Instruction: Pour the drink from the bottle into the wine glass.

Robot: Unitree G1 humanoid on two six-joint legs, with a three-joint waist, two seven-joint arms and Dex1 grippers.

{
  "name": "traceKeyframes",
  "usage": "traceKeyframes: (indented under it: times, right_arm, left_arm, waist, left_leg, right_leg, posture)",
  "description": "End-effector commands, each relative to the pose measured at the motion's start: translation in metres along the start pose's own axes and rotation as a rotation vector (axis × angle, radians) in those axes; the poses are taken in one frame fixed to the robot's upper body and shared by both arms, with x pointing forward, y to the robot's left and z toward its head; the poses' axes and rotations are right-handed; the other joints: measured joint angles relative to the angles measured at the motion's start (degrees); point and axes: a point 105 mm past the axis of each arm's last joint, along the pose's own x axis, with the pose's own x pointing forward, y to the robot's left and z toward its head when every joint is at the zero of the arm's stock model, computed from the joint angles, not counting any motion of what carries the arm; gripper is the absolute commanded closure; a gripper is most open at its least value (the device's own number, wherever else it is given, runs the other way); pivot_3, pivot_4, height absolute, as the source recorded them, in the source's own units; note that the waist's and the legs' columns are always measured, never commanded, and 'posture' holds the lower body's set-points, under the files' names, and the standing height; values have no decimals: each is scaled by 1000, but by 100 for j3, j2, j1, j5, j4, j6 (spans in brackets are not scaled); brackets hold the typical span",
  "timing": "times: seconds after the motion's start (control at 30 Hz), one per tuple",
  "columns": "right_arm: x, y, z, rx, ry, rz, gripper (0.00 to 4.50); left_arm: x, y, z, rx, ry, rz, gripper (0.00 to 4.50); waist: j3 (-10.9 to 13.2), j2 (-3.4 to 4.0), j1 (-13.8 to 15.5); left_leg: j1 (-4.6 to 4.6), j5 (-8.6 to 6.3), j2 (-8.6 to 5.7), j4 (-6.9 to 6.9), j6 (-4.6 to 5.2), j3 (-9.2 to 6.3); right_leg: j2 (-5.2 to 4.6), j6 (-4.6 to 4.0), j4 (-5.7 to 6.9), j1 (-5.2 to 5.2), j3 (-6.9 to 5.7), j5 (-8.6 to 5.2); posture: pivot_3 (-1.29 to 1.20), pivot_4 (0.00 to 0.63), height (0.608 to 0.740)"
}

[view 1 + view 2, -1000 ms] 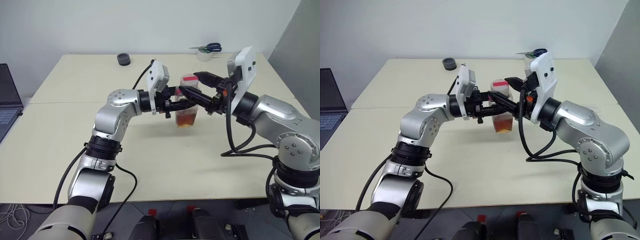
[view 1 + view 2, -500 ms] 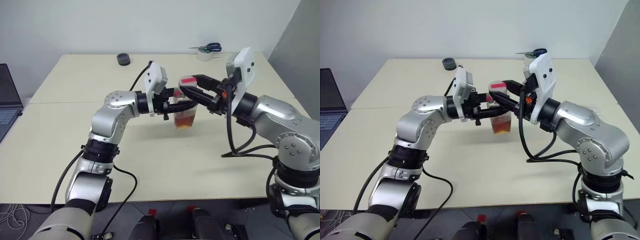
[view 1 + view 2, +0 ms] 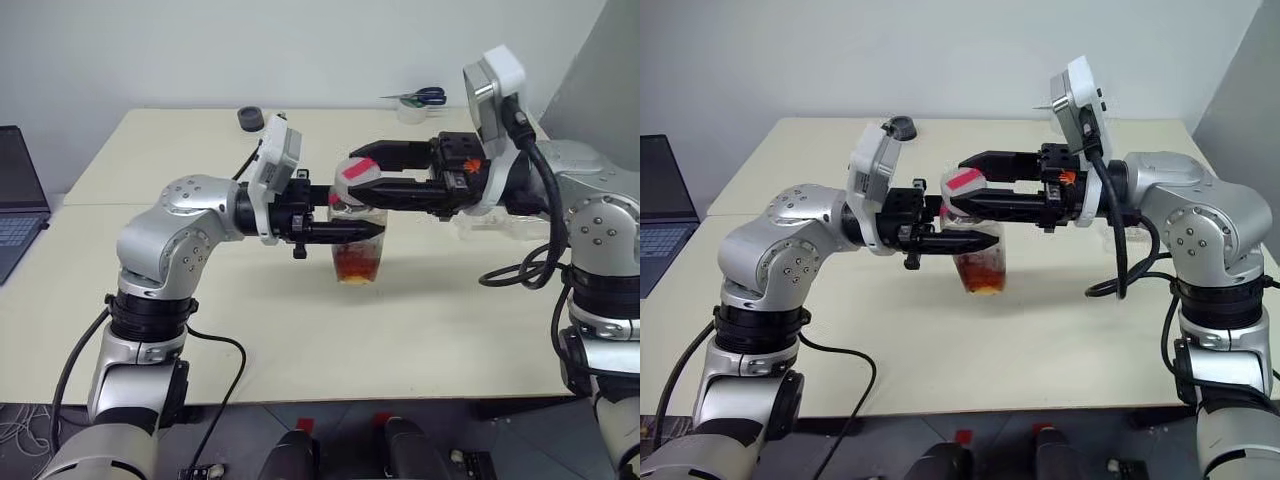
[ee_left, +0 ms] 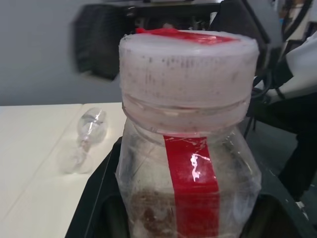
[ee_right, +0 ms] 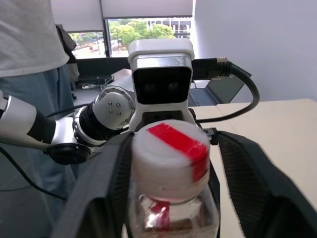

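Observation:
The bottle (image 3: pixel 358 252) is a small clear one with a red label strip (image 4: pixel 194 188), and it hangs upright well above the table. My left gripper (image 3: pixel 375 228) reaches in from the left and is shut on its body below the neck. The reddish-amber drink (image 3: pixel 357 266) fills the bottle's lower part. My right gripper (image 3: pixel 345 180) comes level from the right, open, one finger on each side of the red-and-white cap (image 5: pixel 169 153), which sits on the neck. The wine glass (image 4: pixel 86 138) lies on its side on the table, behind my right arm (image 3: pixel 497 226).
A dark laptop (image 3: pixel 14 205) sits at the table's left edge. At the back stand a black tape roll (image 3: pixel 250 118) and blue-handled scissors (image 3: pixel 424 96) on a white roll. A person (image 5: pixel 29 54) stands off to my left.
My left gripper has drawn the bottle back toward me and slightly up. The right wrist has swung level and its fingers have drawn closer around the cap.

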Motion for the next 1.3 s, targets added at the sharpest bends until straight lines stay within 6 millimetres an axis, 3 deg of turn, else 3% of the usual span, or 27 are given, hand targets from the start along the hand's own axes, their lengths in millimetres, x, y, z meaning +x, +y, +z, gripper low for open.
traceKeyframes:
  times: [0.03,0.07,0.4,0.63,0.7,0.87,1.3]
  right_arm:
    - [-22,-2,9,-2,-23,-94,186]
    - [-26,-4,7,16,-28,-130,17]
    - [-44,8,6,31,-62,-338,17]
    - [-21,13,-15,-63,-20,-458,17]
    - [-10,7,-18,-95,-10,-505,17]
    - [0,-13,-20,-120,-19,-630,17]
    - [-1,-19,-16,-66,-88,-711,17]
  left_arm:
    - [6,-17,10,74,1,-71,2617]
    - [4,-15,8,70,10,-56,2617]
    - [-17,25,-19,50,71,190,2617]
    - [-7,47,-26,59,35,309,2617]
    - [-3,53,-24,62,15,335,2617]
    - [3,57,-19,76,-6,337,2617]
    - [5,57,-18,82,-9,340,2617]
  waist:
    - [0,0,-2]
    - [0,0,-3]
    - [0,1,-20]
    - [0,0,-2]
    - [0,0,-2]
    - [0,0,-17]
    - [-1,1,-18]
  left_leg:
    - [0,0,0,-1,0,0]
    - [-1,0,1,-4,0,0]
    - [3,0,3,-8,0,5]
    - [-2,0,2,-2,0,0]
    - [-1,0,2,-2,0,-1]
    - [0,1,1,-3,-2,2]
    - [-1,0,0,-4,-1,4]
  right_leg:
    - [-1,0,-2,0,2,0]
    - [-1,0,-5,0,2,0]
    - [-1,0,3,-2,6,0]
    - [-3,0,1,-1,6,0]
    - [-3,0,3,-2,7,0]
    - [-1,0,9,-7,5,0]
    - [-1,0,7,-8,5,0]
  posture:
    - [0,150,740]
    - [0,150,740]
    - [0,150,740]
    - [0,150,740]
    - [0,150,740]
    - [0,150,740]
    - [0,150,740]
